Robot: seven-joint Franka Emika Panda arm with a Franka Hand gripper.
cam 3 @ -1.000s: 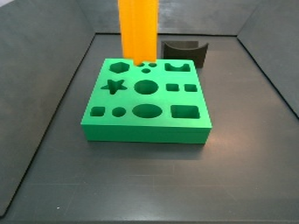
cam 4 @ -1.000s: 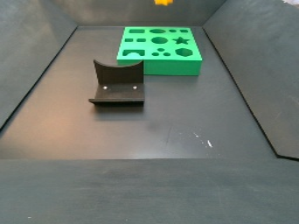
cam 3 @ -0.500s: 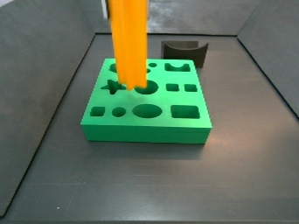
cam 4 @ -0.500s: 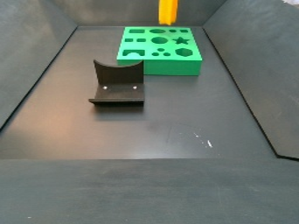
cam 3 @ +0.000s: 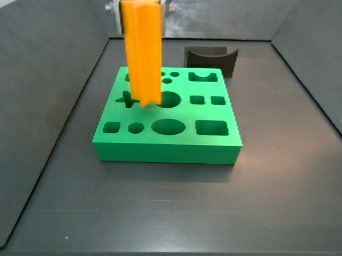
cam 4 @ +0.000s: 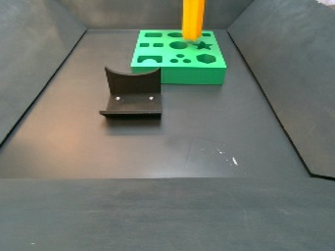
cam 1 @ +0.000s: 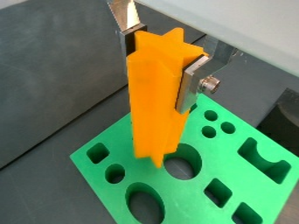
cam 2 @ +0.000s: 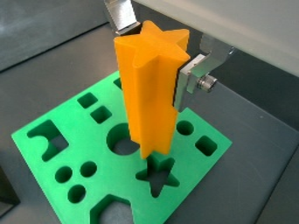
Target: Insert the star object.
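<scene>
The star object is a tall bright-orange ridged prism held upright in my gripper, which is shut on its upper end. Both wrist views show the silver fingers clamped on the star object on opposite sides, with my gripper above the green block. The prism's lower end stands over the gap between a large round hole and the star-shaped hole. I cannot tell whether it touches the block. In a side view the prism rises out of the picture.
The green block has several shaped holes and lies on the dark floor between grey walls. A dark grey curved block stands apart from it.
The star object has come down and moved across the green block, to over the gap between a large round hole and the star-shaped hole. The gripper stays shut on it.
</scene>
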